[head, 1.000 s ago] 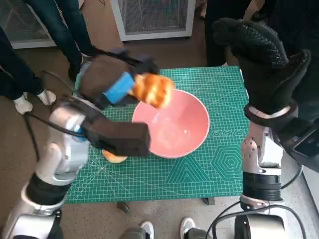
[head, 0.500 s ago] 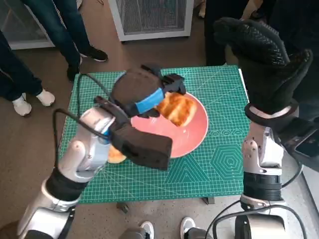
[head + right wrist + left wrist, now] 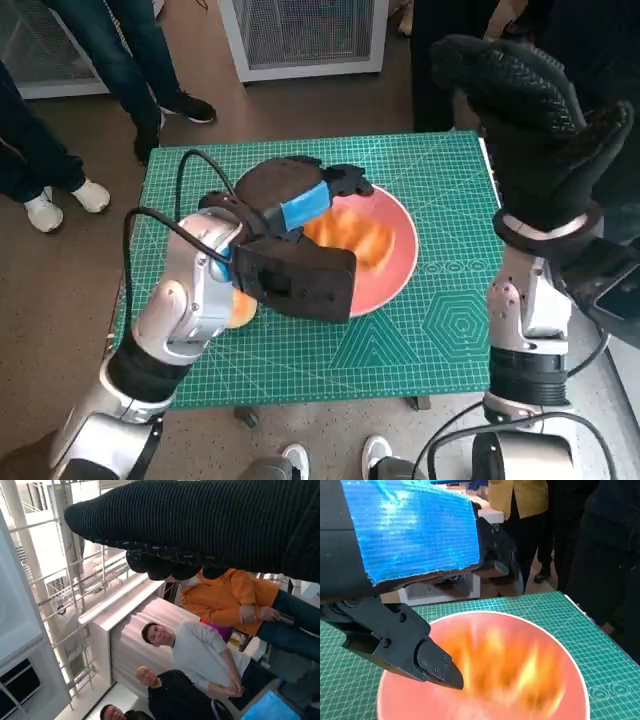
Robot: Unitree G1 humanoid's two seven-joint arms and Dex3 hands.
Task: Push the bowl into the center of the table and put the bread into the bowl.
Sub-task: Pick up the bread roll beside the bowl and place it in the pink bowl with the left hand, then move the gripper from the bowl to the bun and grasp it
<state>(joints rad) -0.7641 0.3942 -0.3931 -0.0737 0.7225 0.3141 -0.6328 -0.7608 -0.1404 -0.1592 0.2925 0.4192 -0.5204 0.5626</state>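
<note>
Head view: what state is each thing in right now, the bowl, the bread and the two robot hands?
Bowl: upright on the green mat, near its middle.
Bread: blurred, inside the bowl, held by neither hand.
Second bread piece: on the mat beside the bowl, partly hidden by the left arm.
Left robot hand: over the bowl, holding nothing.
Right robot hand: raised off the table, holding nothing.

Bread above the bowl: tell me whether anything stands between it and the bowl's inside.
Nothing visible does. The bread, blurred, shows over the open pink bowl just beyond the left hand and its fingers. The bowl's inside holds nothing else. The right hand is raised, well clear.
</note>
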